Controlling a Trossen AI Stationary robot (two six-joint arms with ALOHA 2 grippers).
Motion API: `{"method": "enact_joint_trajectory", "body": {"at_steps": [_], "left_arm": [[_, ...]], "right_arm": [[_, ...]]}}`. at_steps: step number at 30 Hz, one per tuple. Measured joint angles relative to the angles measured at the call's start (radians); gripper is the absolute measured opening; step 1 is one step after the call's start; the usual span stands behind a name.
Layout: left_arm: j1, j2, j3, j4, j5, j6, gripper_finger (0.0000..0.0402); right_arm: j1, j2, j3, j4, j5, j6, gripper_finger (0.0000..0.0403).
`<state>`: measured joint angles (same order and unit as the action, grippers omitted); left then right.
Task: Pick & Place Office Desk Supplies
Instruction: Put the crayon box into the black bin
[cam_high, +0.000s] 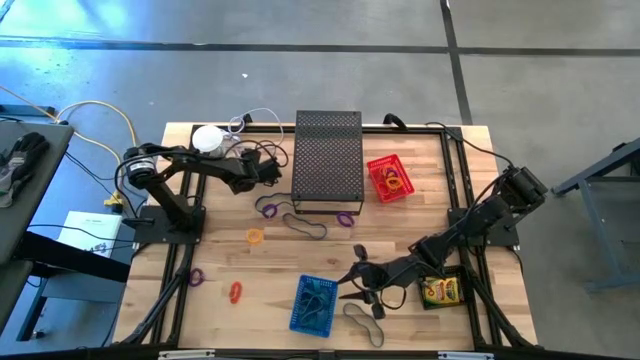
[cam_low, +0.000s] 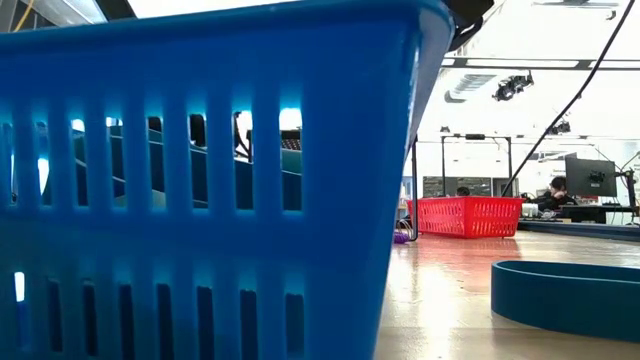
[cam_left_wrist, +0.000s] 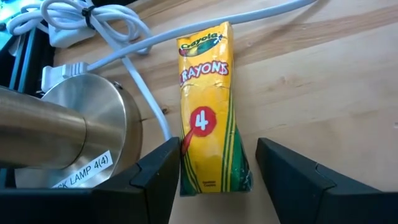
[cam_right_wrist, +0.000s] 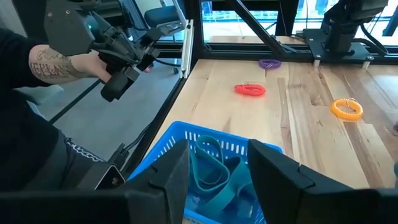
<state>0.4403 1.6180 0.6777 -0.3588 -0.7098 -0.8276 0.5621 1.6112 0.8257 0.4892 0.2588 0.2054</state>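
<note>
From above, the left end effector (cam_high: 272, 170) reaches along the far edge of the bench (cam_high: 220, 265), just beside the black mesh box (cam_high: 328, 160). The right end effector (cam_high: 358, 272) sits near the front edge, just beside the blue basket (cam_high: 314, 305). A red basket (cam_high: 390, 178) stands against the mesh box's other side. Loose bands lie about: purple (cam_high: 268, 208), orange (cam_high: 255, 236), red (cam_high: 235, 291), and a grey loop (cam_high: 362, 322) near the front. A crayon packet (cam_high: 440, 291) lies toward the right edge.

At bench level, the blue basket's slotted wall (cam_low: 200, 200) fills most of the view; the red basket (cam_low: 468, 216) stands farther back, and a teal band (cam_low: 570, 295) lies flat close by.

The left wrist view shows the fingers (cam_left_wrist: 155, 171) spread apart, with a yellow Crayons pack (cam_left_wrist: 208, 112) lying flat between them, one end reaching into the gap.

The right wrist view shows its fingers (cam_right_wrist: 168, 171) apart above the blue basket (cam_right_wrist: 180, 140), teal bands (cam_right_wrist: 211, 171) lying inside, directly beyond the gap. A person's hand (cam_right_wrist: 93, 62) holds a controller beside the bench.
</note>
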Motion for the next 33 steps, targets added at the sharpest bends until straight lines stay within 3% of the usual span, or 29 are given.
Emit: {"method": "enact_joint_trajectory", "body": {"at_steps": [6, 15, 20, 26, 33], "left_arm": [[0.003, 0.000, 0.000, 0.001, 0.019, -0.003, 0.0195], [-0.002, 0.000, 0.001, 0.007, 0.035, -0.008, 0.0122], [-0.035, 0.002, 0.000, -0.002, 0.003, -0.008, 0.0116], [-0.120, -0.060, -0.002, -0.093, -0.007, 0.002, 0.0116], [-0.315, -0.266, -0.002, -0.272, -0.158, -0.067, 0.0116]], "right_arm": [[-0.002, 0.000, 0.000, 0.000, 0.000, 0.006, 0.0151], [-0.002, 0.000, 0.000, 0.000, 0.000, 0.011, 0.0149], [-0.002, 0.000, 0.000, 0.000, 0.000, 0.011, 0.0145], [-0.002, 0.000, 0.000, 0.000, 0.000, 0.011, 0.0144], [-0.002, 0.000, 0.000, 0.003, 0.000, 0.003, 0.0144]]}}
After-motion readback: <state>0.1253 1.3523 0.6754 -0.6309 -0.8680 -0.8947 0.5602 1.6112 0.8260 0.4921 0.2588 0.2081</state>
